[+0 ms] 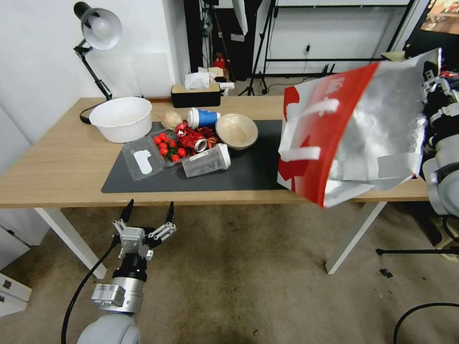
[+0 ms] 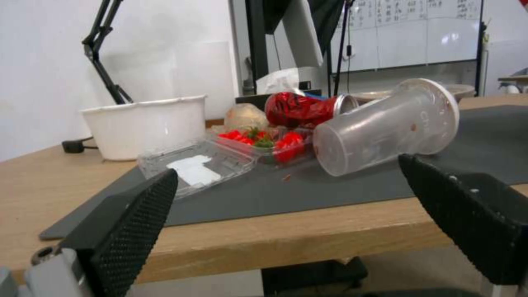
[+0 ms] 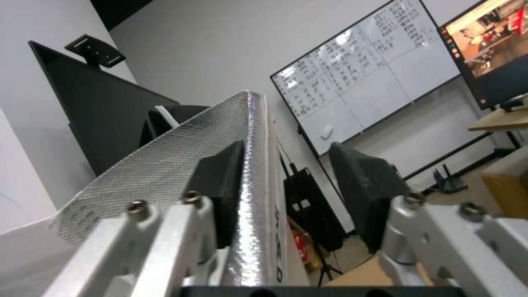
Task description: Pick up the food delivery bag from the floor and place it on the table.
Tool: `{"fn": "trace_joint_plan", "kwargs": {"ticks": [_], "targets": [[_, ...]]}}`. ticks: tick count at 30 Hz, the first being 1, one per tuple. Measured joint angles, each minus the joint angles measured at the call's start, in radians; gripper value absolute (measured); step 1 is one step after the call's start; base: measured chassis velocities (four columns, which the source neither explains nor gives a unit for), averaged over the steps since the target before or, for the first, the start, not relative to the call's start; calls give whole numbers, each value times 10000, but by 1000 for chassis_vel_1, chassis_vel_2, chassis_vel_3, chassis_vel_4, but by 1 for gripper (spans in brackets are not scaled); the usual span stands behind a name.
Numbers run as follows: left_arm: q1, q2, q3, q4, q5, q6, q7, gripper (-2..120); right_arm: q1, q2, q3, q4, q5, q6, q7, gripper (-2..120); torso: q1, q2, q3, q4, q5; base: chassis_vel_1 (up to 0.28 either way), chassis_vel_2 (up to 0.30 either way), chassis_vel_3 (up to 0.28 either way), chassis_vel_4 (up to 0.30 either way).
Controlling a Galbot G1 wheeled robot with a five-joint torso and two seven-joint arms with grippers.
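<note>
The food delivery bag (image 1: 354, 134), white with a red side panel, silver foil lining and white strap handles, stands tilted over the right end of the light-wood table (image 1: 57, 162). Its lower corner pokes past the table's front edge. My right arm (image 1: 442, 124) reaches to the bag's upper far corner. In the right wrist view my right gripper (image 3: 286, 165) is open around the bag's foil rim (image 3: 253, 173). The rim lies against one pad (image 3: 220, 194), with a gap to the other. My left gripper (image 1: 148, 212) hangs open and holding nothing above the carpeted floor (image 1: 239, 267), just below the table's front edge.
A dark grey mat (image 1: 258, 162) carries a fallen clear cup (image 1: 206, 161), a tomato tray (image 1: 169, 148), a crushed red can (image 1: 193, 139), a blue cup (image 1: 201, 117) and a beige bowl (image 1: 236, 130). A white bowl (image 1: 122, 118), a desk lamp (image 1: 98, 28) and a tissue box (image 1: 196, 94) stand behind.
</note>
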Motion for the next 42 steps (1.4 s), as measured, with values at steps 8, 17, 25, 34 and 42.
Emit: {"fn": "trace_joint_plan", "kwargs": {"ticks": [8,17,25,34,42], "targets": [[-6,39,4,6,-1,-9,-5,100,-187,15,67,-16,-170,-24,-388,73,1,0,0,-1,1,0,0,0,0],[14,59,-1,4,-9,-18,-10,100,-318,39,76,53,-250,-39,-704,100,0,0,0,0,1,0,0,0,0],[-14,64,24,50,-17,-25,-12,100,-480,112,196,180,-292,-49,-865,100,0,0,0,0,0,0,0,0,0],[-56,75,32,108,-47,-95,34,100,-926,380,444,516,-632,-89,-1134,100,0,0,0,-1,1,0,0,0,0],[-53,74,-1,126,-80,-141,40,100,-2047,848,798,1306,-2000,253,-2297,100,0,0,0,0,-1,0,0,0,0]]}}
